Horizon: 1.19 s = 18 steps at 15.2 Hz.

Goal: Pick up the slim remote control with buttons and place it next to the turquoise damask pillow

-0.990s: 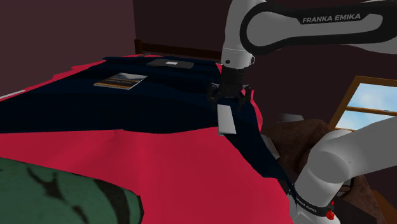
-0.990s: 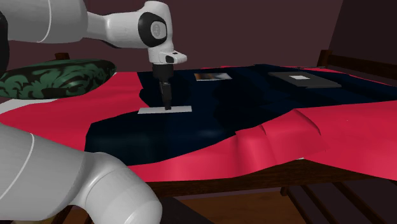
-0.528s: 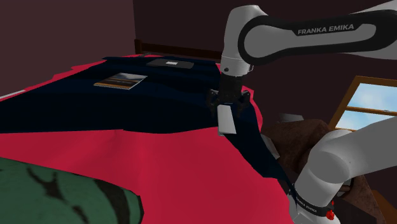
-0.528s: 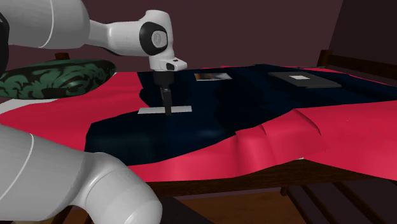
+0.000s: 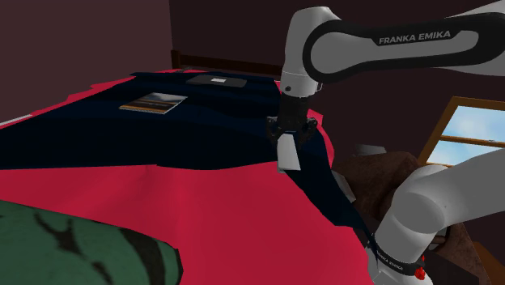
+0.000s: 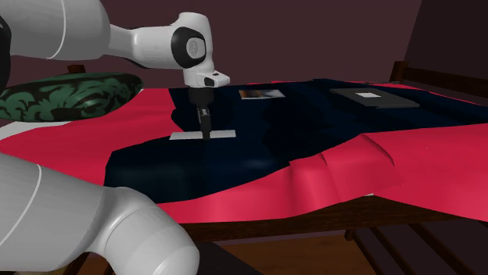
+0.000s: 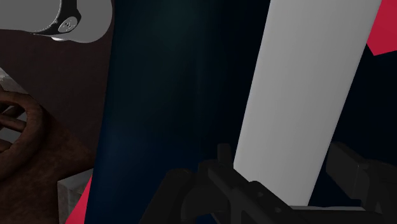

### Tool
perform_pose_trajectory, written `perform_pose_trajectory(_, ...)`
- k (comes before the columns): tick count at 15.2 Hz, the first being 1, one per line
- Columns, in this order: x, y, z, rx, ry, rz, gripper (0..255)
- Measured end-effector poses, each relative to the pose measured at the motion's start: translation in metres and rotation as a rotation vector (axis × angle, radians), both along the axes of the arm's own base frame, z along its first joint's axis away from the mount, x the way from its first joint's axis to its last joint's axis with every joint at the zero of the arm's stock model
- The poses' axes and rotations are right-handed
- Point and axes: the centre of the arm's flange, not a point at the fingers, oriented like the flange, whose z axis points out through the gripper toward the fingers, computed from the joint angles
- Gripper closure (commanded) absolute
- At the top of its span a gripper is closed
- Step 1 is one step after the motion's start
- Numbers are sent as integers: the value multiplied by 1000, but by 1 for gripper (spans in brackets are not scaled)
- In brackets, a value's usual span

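The remote [image 5: 287,152] is drawn as a plain pale grey slab with no visible buttons. It lies flat on the dark blanket [image 6: 313,125], near the edge of the bed [image 6: 328,180] on the stand's side. Its long axis runs roughly along that edge; in the second exterior view the remote [image 6: 202,136] runs left to right. The jaws are down at the slab, parted and set across its short axis, one on each long side. In the wrist view the remote [image 7: 305,95] runs straight out between the jaws. One sits just beside a long edge. The other stands a little apart from the opposite edge, so treat the remote as not yet clasped. No turn of the hand appears necessary; closing across the narrow width should suffice. Confirm contact on both long edges before you lift. The pillow [image 6: 70,94], dark green with a black pattern, lies well apart at the bed's end. Expect to carry the remote across the red cover [image 5: 202,210] towards it.
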Motion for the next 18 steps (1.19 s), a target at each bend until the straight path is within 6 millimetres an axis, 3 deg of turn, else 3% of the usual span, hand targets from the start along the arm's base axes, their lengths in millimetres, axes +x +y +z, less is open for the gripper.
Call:
perform_pose_trajectory(7, 0, 0, 2, 0, 0, 0, 255)
perform_pose_trajectory(18, 0, 0, 58, 0, 0, 0, 255)
